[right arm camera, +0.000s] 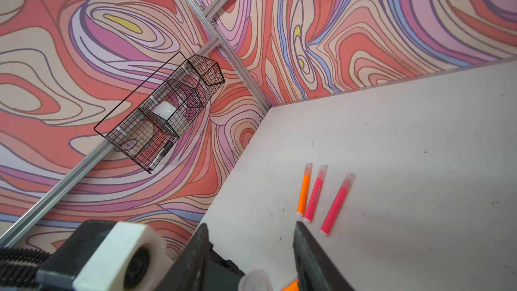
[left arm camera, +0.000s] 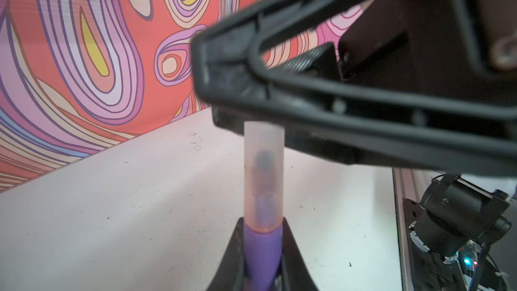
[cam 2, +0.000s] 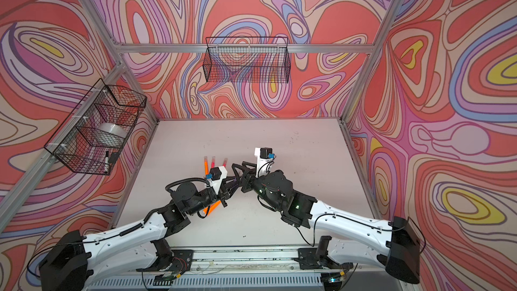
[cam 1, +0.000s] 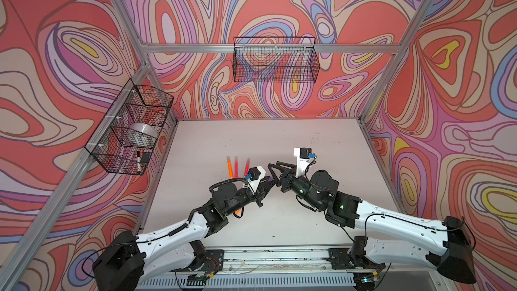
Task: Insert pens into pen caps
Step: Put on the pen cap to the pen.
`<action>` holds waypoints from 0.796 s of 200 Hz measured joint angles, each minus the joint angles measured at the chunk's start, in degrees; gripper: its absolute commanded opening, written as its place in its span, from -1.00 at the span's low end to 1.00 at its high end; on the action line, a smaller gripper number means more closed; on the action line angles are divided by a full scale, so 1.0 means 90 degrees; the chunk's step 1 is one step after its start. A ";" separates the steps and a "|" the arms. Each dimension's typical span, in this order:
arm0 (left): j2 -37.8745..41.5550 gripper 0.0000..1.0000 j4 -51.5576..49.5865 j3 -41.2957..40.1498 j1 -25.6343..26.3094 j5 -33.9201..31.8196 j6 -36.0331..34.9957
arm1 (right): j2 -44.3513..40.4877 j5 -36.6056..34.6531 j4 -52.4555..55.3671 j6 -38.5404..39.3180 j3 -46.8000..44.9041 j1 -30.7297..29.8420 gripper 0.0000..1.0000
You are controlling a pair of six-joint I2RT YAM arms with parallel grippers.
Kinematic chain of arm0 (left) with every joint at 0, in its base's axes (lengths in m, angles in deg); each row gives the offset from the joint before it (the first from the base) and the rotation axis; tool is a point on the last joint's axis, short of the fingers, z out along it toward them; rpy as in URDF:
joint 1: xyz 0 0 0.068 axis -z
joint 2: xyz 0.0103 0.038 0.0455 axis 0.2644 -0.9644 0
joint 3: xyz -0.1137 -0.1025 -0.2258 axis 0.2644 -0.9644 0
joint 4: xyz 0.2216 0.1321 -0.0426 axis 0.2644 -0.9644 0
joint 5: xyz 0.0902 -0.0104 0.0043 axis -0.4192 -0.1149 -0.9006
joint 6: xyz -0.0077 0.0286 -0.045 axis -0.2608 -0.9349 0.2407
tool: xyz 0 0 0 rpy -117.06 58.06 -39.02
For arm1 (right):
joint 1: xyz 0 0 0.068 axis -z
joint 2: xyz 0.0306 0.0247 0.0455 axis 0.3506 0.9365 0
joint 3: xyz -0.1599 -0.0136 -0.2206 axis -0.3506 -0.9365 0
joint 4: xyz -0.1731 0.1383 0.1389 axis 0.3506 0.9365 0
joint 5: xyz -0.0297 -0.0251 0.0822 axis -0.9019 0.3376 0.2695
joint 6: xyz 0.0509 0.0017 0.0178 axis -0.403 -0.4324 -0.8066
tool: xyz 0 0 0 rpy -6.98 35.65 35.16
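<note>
Purple slim marker pen (left arm camera: 261, 250) sits clenched in the left claw (left arm camera: 263, 229) above the white table (left arm camera: 112, 219), its translucent whitish plastic cap (left arm camera: 264, 169) pushed on. Right claw (right arm camera: 251, 225) stands released around that cap; if it drags away skewed, the cap may pull loose.

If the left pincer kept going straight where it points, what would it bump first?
Probably the right pincer: the cap on the left pincer's purple pen ends at its black fingers.
</note>
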 measured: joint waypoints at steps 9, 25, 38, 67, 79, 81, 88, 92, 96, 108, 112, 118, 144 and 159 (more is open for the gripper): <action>0.0000 -1.00 0.0000 0.0000 0.0000 -0.0002 -0.0058 | 0.0053 0.0010 0.0073 0.0015 0.0002 0.0000 -0.12; -0.0005 -1.00 0.0000 0.0000 0.0000 -0.0002 -0.0117 | 0.0090 0.0034 0.0172 0.0012 0.0005 0.0000 -0.23; -0.0005 -1.00 0.0000 0.0000 0.0000 0.0000 -0.0163 | 0.0090 0.0053 0.0211 0.0027 0.0029 0.0000 -0.31; -0.0012 -1.00 0.0000 0.0000 0.0000 0.0000 -0.0214 | 0.0090 0.0126 0.0267 0.0036 0.0138 0.0000 -0.25; -0.0029 -1.00 0.0000 0.0000 0.0000 0.0000 -0.0223 | 0.0090 0.0151 0.0301 0.0056 0.0172 0.0000 -0.19; -0.0032 -1.00 0.0000 0.0000 0.0000 0.0000 -0.0226 | 0.0090 0.0158 0.0301 0.0044 0.0177 0.0000 -0.18; -0.0049 -1.00 0.0000 0.0000 0.0000 0.0000 -0.0231 | 0.0090 0.0170 0.0304 0.0056 0.0182 0.0000 -0.18; -0.0056 -1.00 0.0000 0.0000 0.0000 0.0000 -0.0231 | 0.0090 0.0175 0.0306 0.0056 0.0185 0.0000 -0.17; -0.0066 -1.00 -0.0002 0.0000 0.0000 0.0000 -0.0231 | 0.0090 0.0185 0.0311 0.0058 0.0185 0.0000 -0.18; -0.0085 -1.00 0.0002 0.0000 0.0000 0.0000 -0.0231 | 0.0090 0.0194 0.0342 0.0068 0.0185 0.0000 -0.19; -0.0092 -1.00 0.0000 0.0000 0.0000 0.0000 -0.0233 | 0.0090 0.0197 0.0352 0.0068 0.0185 0.0000 -0.21; -0.0097 -1.00 -0.0002 0.0000 0.0000 0.0000 -0.0231 | 0.0090 0.0199 0.0364 0.0068 0.0187 0.0000 -0.24; -0.0102 -1.00 0.0000 0.0000 0.0000 0.0000 -0.0233 | 0.0100 0.0214 0.0435 0.0090 0.0202 0.0000 -0.42; -0.0102 -1.00 0.0015 0.0000 0.0000 -0.0005 -0.0236 | 0.0141 0.0170 0.0478 0.0095 0.0248 0.0010 -0.61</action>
